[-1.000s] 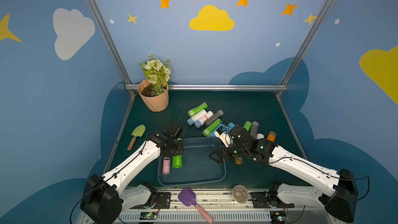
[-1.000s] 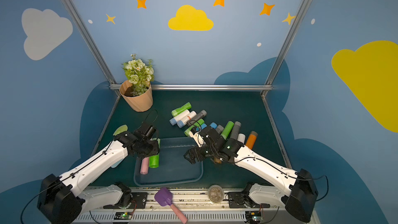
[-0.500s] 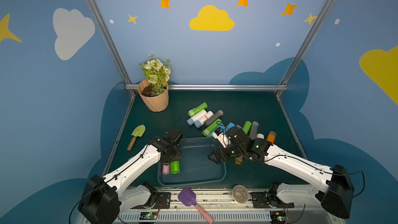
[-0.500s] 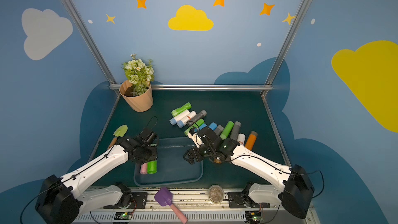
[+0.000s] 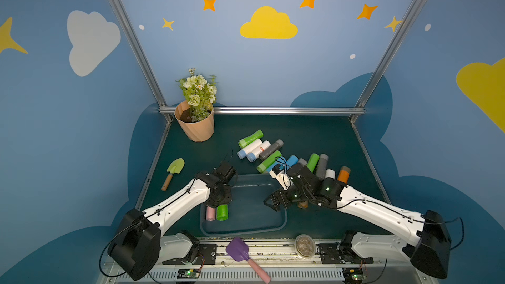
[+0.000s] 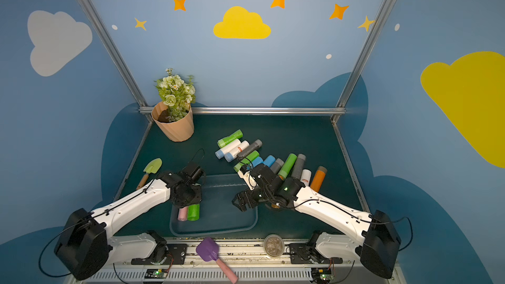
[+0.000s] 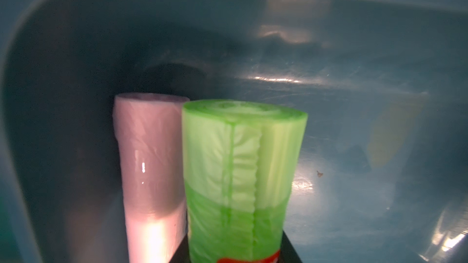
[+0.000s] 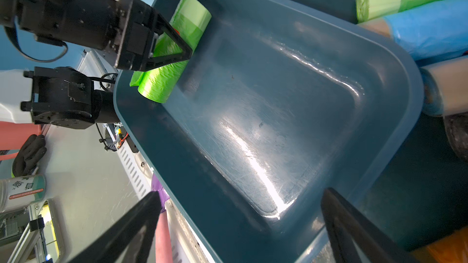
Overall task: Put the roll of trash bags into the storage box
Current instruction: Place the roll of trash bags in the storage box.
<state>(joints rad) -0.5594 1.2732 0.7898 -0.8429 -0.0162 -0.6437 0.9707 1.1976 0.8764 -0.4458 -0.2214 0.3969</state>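
Since a second ago the left arm (image 5: 177, 200) has drawn back toward the near edge and sunk lower, bringing the green roll (image 5: 222, 212) down beside the pink roll (image 5: 210, 213). The right arm (image 5: 369, 211) has barely shifted.

Left jaws are narrow, clamped on the green roll around its middle, by the red mark. That roll is inside the box (image 5: 251, 209) at its left end, lying lengthwise toward the near wall and touching the pink roll along its side in the left wrist view. Whether it rests on the floor I cannot tell.

Right jaws stand wide with nothing between them, hanging over the box's right rim. In the right wrist view their black fingers (image 8: 131, 226) flank a corner of the box.

Beyond the box, loose rolls (image 5: 259, 148) in green, white, blue, grey and orange lie in two clusters on the table (image 5: 314, 132), some just behind the right arm. A trowel (image 5: 175, 169) lies left of the box, and a flowerpot (image 5: 195, 128) stands at the far left corner. A purple scoop (image 5: 237, 249) and a round jar (image 5: 305, 245) sit on the front rail.
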